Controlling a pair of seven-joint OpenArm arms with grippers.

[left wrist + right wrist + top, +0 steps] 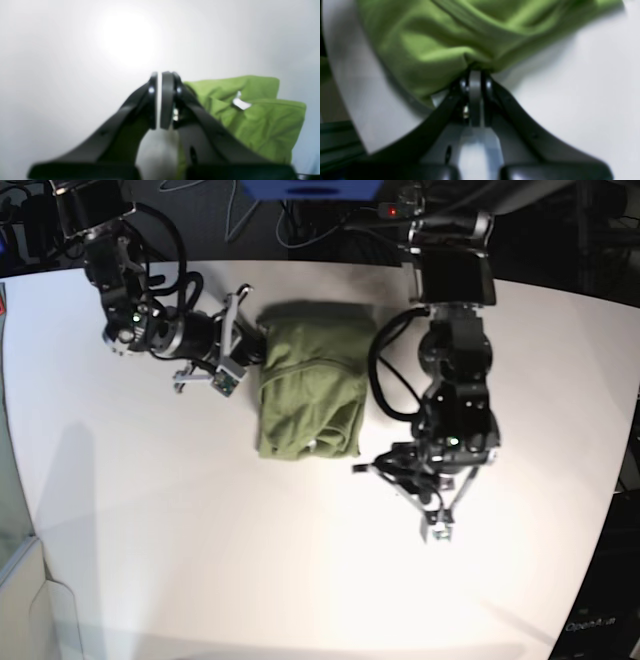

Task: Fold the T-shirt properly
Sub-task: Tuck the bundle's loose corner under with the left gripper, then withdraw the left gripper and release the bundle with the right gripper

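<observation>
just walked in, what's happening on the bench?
Two-arm robot is folding an olive-green T-shirt on the white table. The shirt is already bunched into a rough rectangle. The right hand is shut on a pinch of the shirt's edge. The left hand is shut, holding nothing, beside the shirt.

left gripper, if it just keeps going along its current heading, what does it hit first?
Likely just the bare white table. The left gripper, shut and empty, points past the T-shirt, which lies off to one side in the wrist view. Depth there is unclear.
</observation>
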